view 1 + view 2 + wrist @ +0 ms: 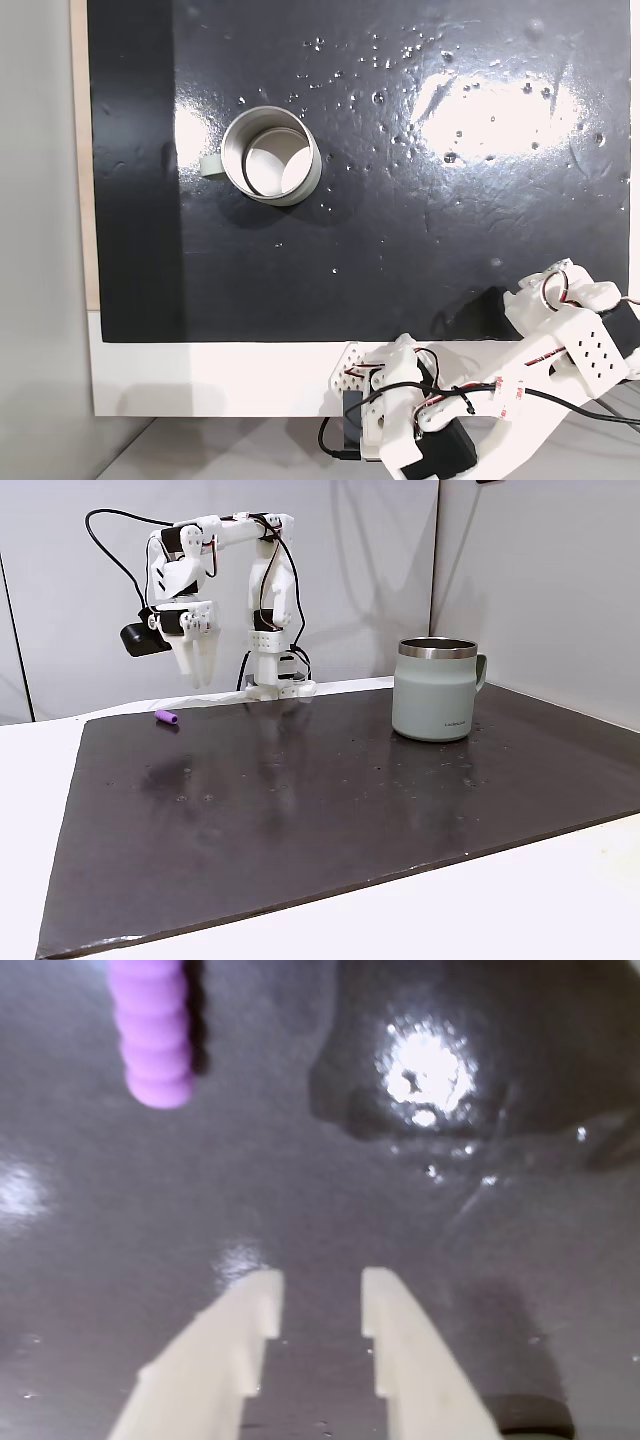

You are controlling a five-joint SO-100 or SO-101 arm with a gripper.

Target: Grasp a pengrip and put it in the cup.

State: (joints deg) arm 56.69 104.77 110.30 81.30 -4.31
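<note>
The purple ribbed pengrip [166, 717] lies on the black mat near its far left corner in a fixed view. In the wrist view the pengrip [152, 1030] is at the top left, ahead and to the left of my fingers. My gripper [200, 672] hangs pointing down, above the mat and a little right of the pengrip, not touching it. The gripper [320, 1290] is open by a narrow gap with nothing between its white fingers [225, 1350]. The silvery-grey cup [435, 690] stands upright far to the right, and from above the cup [270, 157] shows a pale inside and a small handle.
The black mat [400, 200] covers most of the white table and shines with glare spots. The white arm [560, 330] and its base [400, 410] sit at the mat's lower right edge in the fixed view from above. A wall stands close behind.
</note>
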